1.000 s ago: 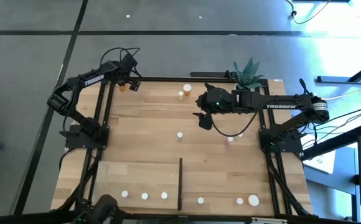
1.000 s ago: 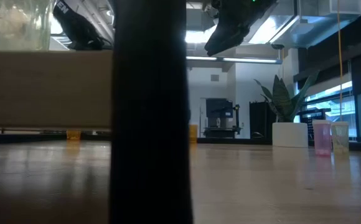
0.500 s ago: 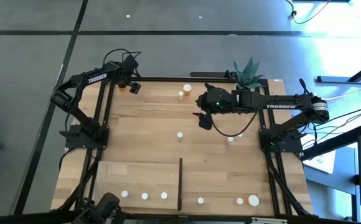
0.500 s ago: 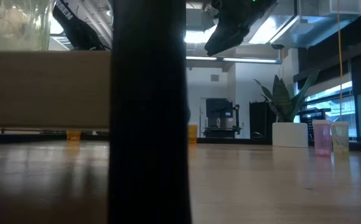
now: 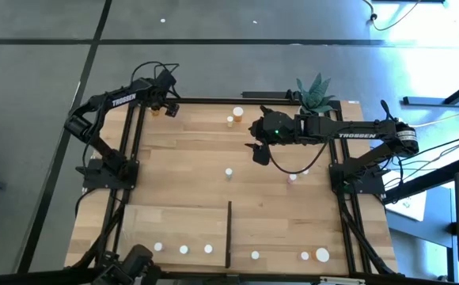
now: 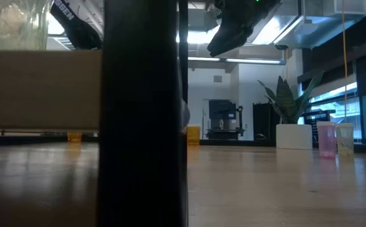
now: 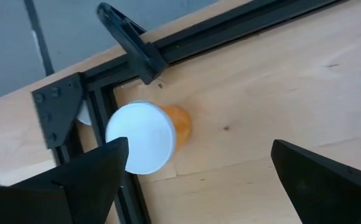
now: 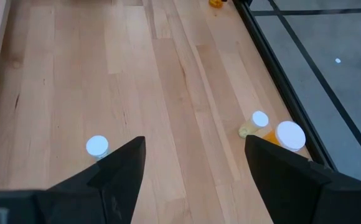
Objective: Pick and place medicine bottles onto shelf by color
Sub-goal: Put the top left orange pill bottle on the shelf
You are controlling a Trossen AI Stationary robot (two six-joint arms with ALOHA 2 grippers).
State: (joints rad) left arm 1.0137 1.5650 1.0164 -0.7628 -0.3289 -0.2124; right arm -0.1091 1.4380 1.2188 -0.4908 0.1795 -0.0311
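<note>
the tabletop (image 5: 182, 158) is pale planked wood with a faint grain, framed by black metal rails. the shelf (image 5: 174, 229), a flat rectangular panel of lighter wood planks, lies at the 6 o'clock edge with a thin black upright strip (image 5: 229, 233) along its short side.

the left gripper (image 5: 163, 104) hangs at the table's 11 o'clock corner, its dark fingers spread wide and holding nothing. in its wrist view a small orange-bodied medicine bottle with a smooth round white cap (image 7: 142, 137) stands upright in the corner of the black rail, ahead of the parted fingers (image 7: 87, 180) and nearer one of them, not touched.

the right gripper (image 5: 260, 153) hovers over the table's middle toward 1 o'clock, fingers also apart and empty. a small white-capped bottle (image 5: 229, 171) stands at 7 o'clock of it, a pink-tinted one (image 5: 292, 178) at 4 o'clock. a large orange bottle with a wide white cap (image 8: 285, 137) and a little yellowish one (image 8: 255, 123) stand just beside each other by the 12 o'clock rail.

six white-capped bottles line the 6 o'clock edge, three on the shelf (image 5: 183, 249) and three beyond the strip (image 5: 304, 255). a spiky green plant in a white pot (image 5: 315, 93) sits at 1 o'clock.
</note>
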